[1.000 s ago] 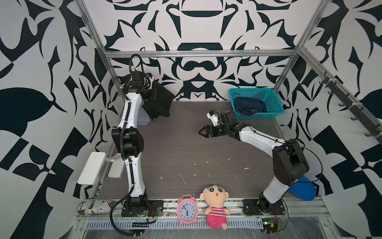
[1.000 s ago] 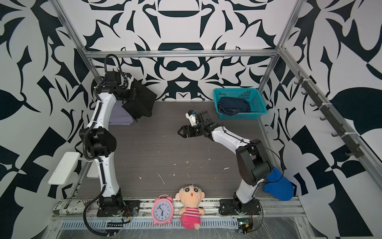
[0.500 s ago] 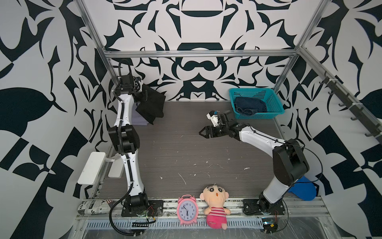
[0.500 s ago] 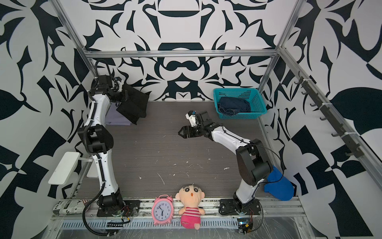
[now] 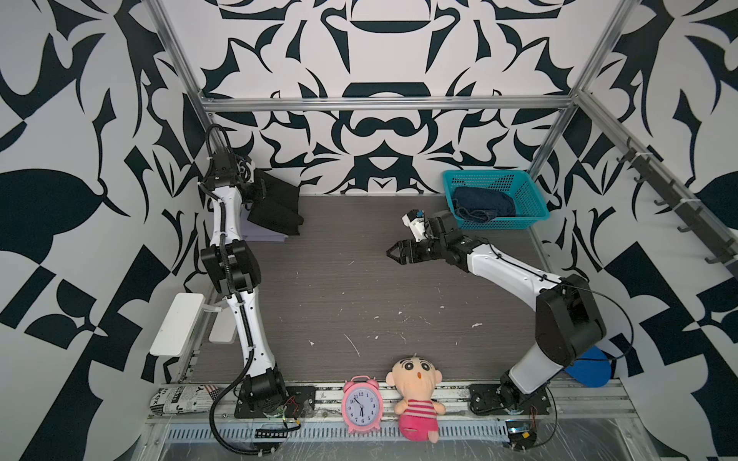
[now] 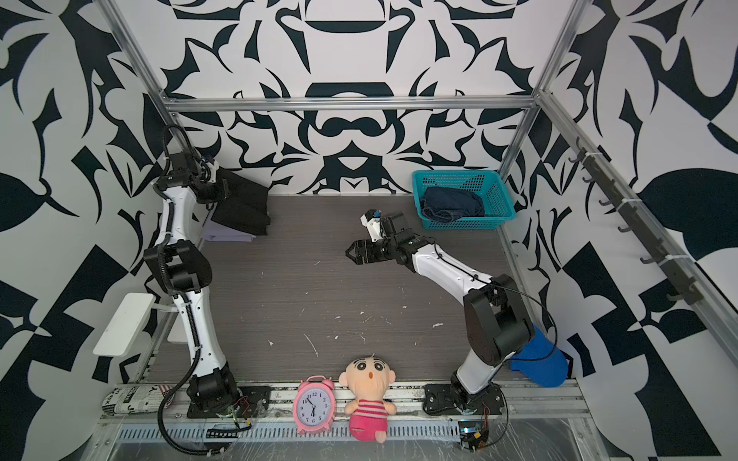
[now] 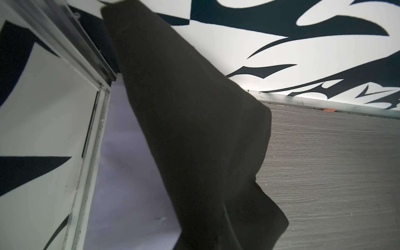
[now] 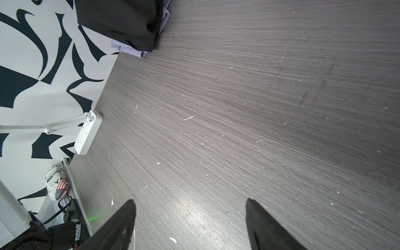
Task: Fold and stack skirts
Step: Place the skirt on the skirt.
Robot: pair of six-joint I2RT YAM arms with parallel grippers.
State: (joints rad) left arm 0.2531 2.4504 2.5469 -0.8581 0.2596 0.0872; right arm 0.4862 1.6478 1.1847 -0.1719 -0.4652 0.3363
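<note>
Three skirts showed in both top views: the black skirt (image 5: 277,209) hung at ten o'clock of the tabletop (image 5: 359,287), clamped in the closed left pincer (image 5: 258,190), with its lower edge over the folded lavender skirt (image 5: 263,236) lying there. The denim skirt (image 5: 481,203) lay bunched in the one teal basket (image 5: 523,199) at two o'clock. The right pincer (image 5: 393,253) hovered near centre, toward one o'clock, its jaws spread wide and holding nothing.

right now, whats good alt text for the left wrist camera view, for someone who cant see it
A black skirt hangs close to the camera, filling the middle of the picture. Beneath it a lavender skirt lies flat on the grey wood-grain table, next to a black-and-white patterned wall.
</note>
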